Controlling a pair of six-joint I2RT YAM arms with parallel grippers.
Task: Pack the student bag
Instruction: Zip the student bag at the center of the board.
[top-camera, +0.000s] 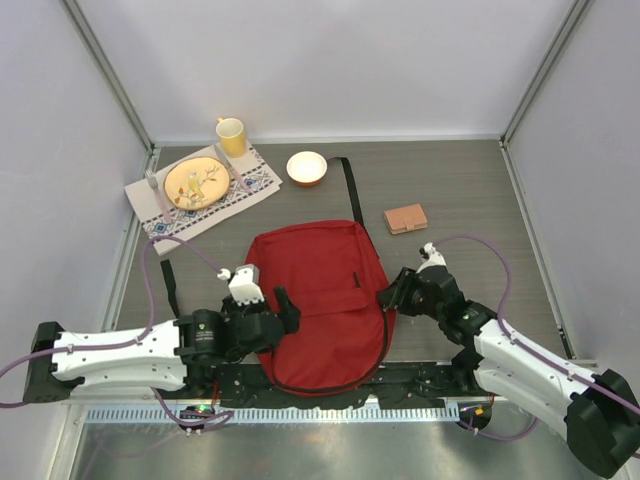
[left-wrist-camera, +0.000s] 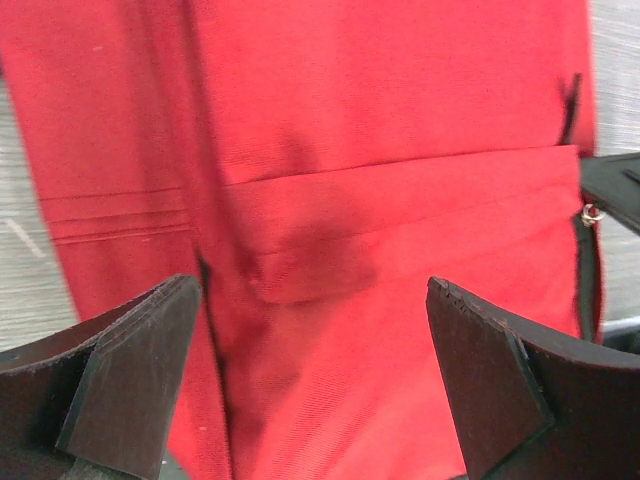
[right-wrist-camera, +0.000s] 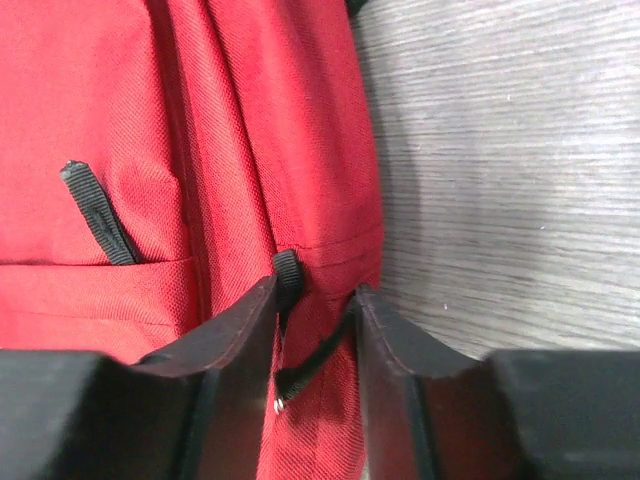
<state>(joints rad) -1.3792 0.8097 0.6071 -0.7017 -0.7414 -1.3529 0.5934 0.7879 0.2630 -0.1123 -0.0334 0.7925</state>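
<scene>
Grey wood-grain surface (top-camera: 450, 190) w/ white walls (top-camera: 330, 60) is carrying the student bag (top-camera: 315, 290), lying flat front-centre btwn the arms. Bowl (top-camera: 307, 167), mug (top-camera: 232, 135) & plate (top-camera: 195, 182) are sitting back left, contents unclear. L fingers (left-wrist-camera: 130, 380) are hanging wide apart over the bag; R fingers (right-wrist-camera: 235, 350) are standing slightly apart astride its zip pull (right-wrist-camera: 310, 365).

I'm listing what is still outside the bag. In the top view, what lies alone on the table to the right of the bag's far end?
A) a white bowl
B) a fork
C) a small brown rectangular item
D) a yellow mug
C: the small brown rectangular item lies flat on the table, to the right of the student bag and not touching it.
</scene>
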